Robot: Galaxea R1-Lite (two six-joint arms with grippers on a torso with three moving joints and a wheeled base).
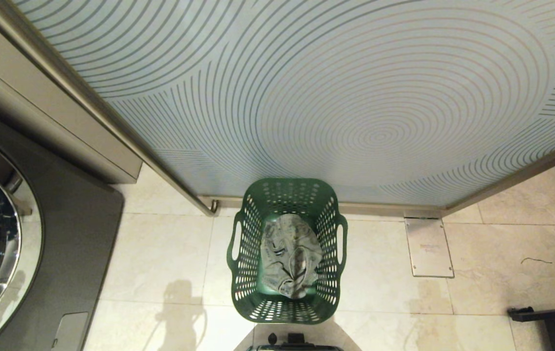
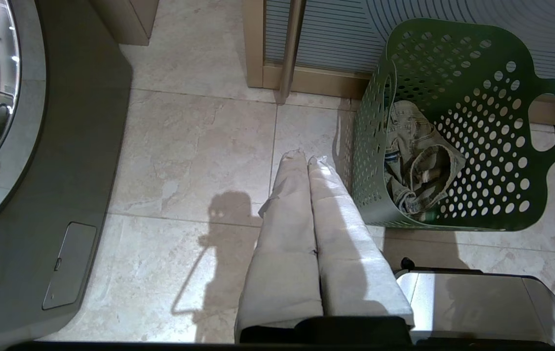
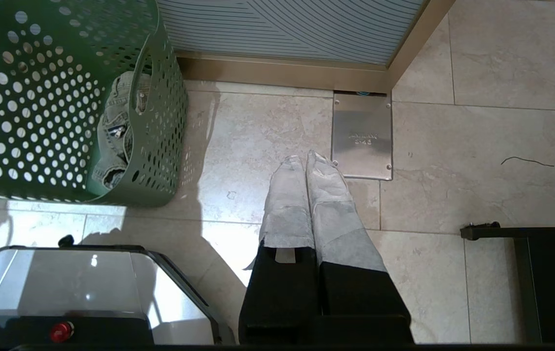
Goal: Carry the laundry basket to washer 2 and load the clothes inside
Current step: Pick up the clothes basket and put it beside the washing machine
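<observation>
- Head view gives me the laundry basket (image 1: 287, 251) standing upright on the tiled floor (image 1: 170, 253), straight ahead of my base, its far end close to the foot of a frosted door (image 1: 335, 97) patterned with curved lines.
- Inside it I see the clothes (image 1: 289, 263): one crumpled pale grey-green garment with dark markings, lying on the basket's bottom and reaching from the far end toward the near one.
- I read the basket's long axis as running away from me toward the door, open mouth up, with one loop handle on each long side, left and right.
- A dark grey washer (image 1: 38, 234) with a chrome-ringed glass door sits off to my left, well apart from the basket; I cannot see any label on it.
- My left gripper (image 2: 306, 157) hangs over bare tile just beside the basket's left wall, cloth-covered fingers pressed together, holding nothing.
- My right gripper (image 3: 302, 158) hangs beyond the basket's right side, near a metal floor plate (image 3: 362, 136), fingers likewise closed and empty.
</observation>
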